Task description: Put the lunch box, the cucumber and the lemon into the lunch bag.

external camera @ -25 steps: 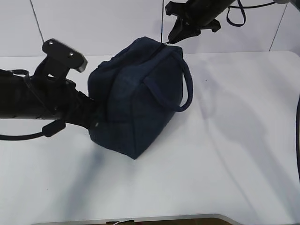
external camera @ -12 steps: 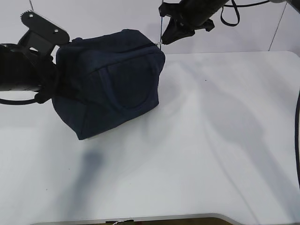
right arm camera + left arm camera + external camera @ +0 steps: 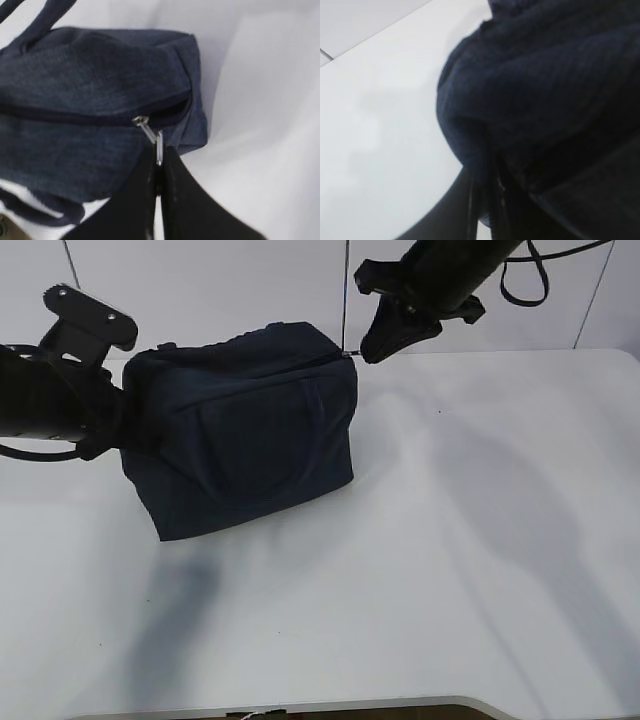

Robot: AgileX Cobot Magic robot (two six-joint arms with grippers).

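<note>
**Gripping the lunch bag at both ends**

Exterior view: the lunch bag (image 3: 245,430) is seen left of centre on the white bench (image 3: 450,570), with its zipped top turned toward the back wall and one loop handle (image 3: 215,445) lying flat against the facing side. The bag's end at 9 o'clock is met by the left claw (image 3: 122,425), whose fingertips are hidden by dark fabric and the arm's own body, so its hold cannot be judged from here. At the bag's upper corner, toward 2 o'clock, the right claw (image 3: 362,352) is pointed down onto the end of the zipper line. The bag's lower left edge appears lifted slightly, though contact with the bench cannot be settled.

Left wrist view: the frame is filled by navy fabric (image 3: 545,85), very close and blurred. At 6 o'clock a fold of this cloth is pinched between the dark fingers of the left claw (image 3: 487,200), which are closed on it. Pale bench surface is shown toward 9 o'clock.

Right wrist view: the bag's top is seen with the zipper (image 3: 90,119) run almost fully across. Its metal ring pull (image 3: 158,145) is clamped between the closed tips of the right claw (image 3: 159,172) at 6 o'clock. A handle loop (image 3: 42,20) is visible at 11 o'clock.
</note>
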